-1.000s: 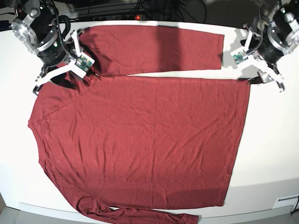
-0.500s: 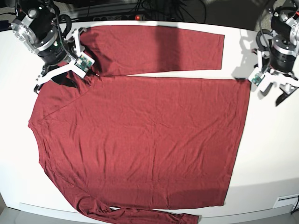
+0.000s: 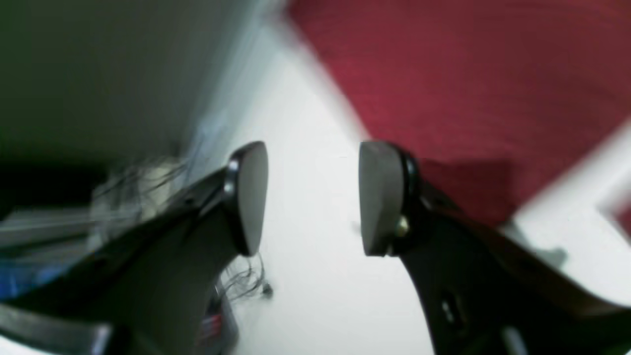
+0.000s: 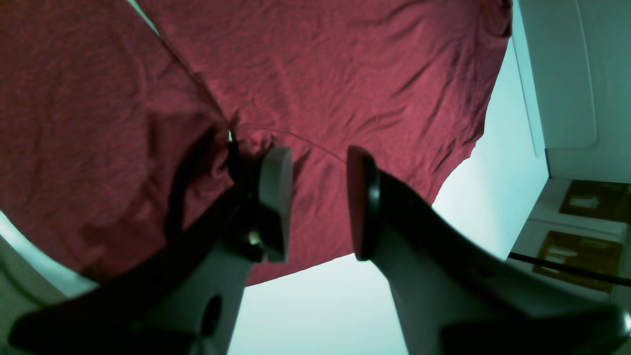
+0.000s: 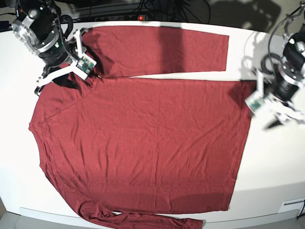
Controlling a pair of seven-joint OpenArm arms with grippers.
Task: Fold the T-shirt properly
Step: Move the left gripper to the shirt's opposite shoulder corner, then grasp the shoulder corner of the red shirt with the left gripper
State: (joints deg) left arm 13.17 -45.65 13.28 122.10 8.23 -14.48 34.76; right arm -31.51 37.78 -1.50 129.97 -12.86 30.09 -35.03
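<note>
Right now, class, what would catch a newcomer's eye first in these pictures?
The large dark red long-sleeved knit shirt lies spread flat over most of the white table, one sleeve stretched along the far edge. The right gripper is open above the fabric near that sleeve's shoulder, while the left gripper is open over bare table beside the hem.

T-shirt (image 5: 143, 138) lower sleeve cut off; left wrist view blurred.

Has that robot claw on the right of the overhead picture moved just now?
Yes. The left gripper has come toward the camera along the T-shirt hem.
</note>
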